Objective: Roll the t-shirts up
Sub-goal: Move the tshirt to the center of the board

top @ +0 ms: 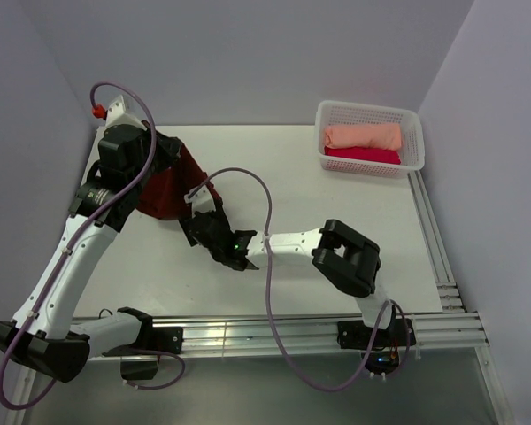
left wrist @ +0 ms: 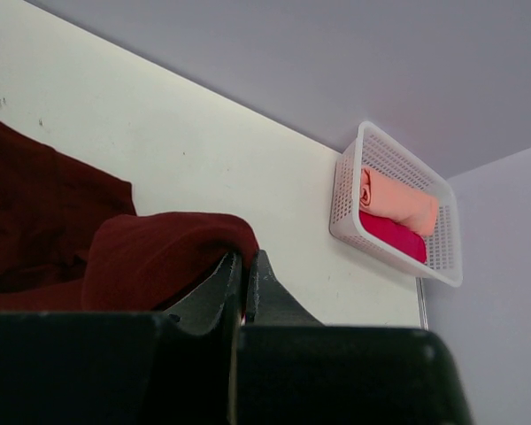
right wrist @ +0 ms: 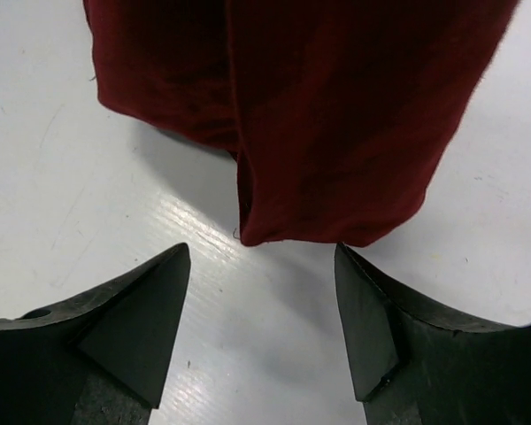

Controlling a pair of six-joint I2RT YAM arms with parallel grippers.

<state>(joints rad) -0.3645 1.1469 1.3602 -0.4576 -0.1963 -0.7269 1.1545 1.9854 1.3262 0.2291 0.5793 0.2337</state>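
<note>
Two arms reach over the white table [top: 292, 177]. Nearest, the right gripper [right wrist: 261, 257] sits low with jaws apart, just short of the maroon t-shirt [right wrist: 336, 115] at its hanging corner. At that shirt's far-left side, the left gripper [left wrist: 244, 266], raised on its bent arm, is pinched tight on a fold. Well beyond it to the right, one white basket [top: 369, 108] holds a rolled peach t-shirt [top: 363, 135] beside a rolled crimson-pink t-shirt [top: 363, 155].

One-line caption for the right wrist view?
Open right tool facing a corner of the maroon t-shirt, white table beneath.
</note>
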